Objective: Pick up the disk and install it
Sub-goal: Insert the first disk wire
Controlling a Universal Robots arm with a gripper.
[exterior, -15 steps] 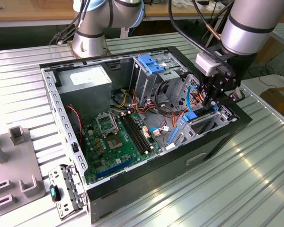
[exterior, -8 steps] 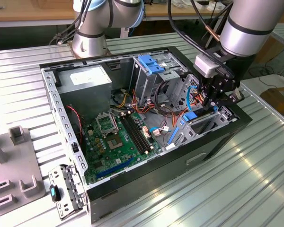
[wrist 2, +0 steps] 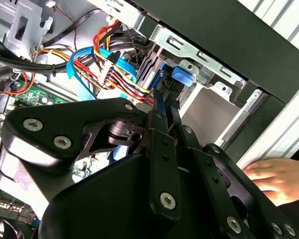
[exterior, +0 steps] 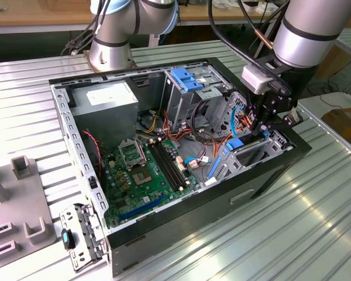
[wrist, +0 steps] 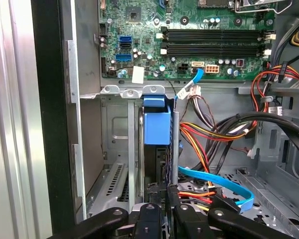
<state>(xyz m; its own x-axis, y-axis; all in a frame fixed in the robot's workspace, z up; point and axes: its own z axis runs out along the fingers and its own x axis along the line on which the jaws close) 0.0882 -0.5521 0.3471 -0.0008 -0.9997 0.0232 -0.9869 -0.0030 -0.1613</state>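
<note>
The disk (wrist: 157, 130) stood on edge in the drive bay at the front corner of the open computer case (exterior: 263, 175), its bright blue carrier frame toward the motherboard (wrist: 189, 35) and the dark slab running back toward the claw (wrist: 162, 199). In the first wrist view the claw's black fingers (wrist: 150, 196) were clamped on the near end of the disk, one on each flat side; the second wrist view showed the same grip, with the blue carrier tab (wrist 2: 182, 77) at the mouth of the metal bay (wrist 2: 189, 50). In the exterior view the claw (exterior: 263, 126) was down inside the case at that bay, with a blue data cable (wrist: 214, 181) and bundled red, yellow and orange power wires (wrist: 209, 134) just beside it. Step in hand looked like the install itself — the pickup seemed done and the disk partly in the bay, though whether it was fully seated couldn't be told. Next move would call for a straight push along the bay rails, keeping clear of the cables. A person's hand (wrist 2: 274, 179) rested on the tabletop (exterior: 316, 193) just outside the case wall — worth minding.
</note>
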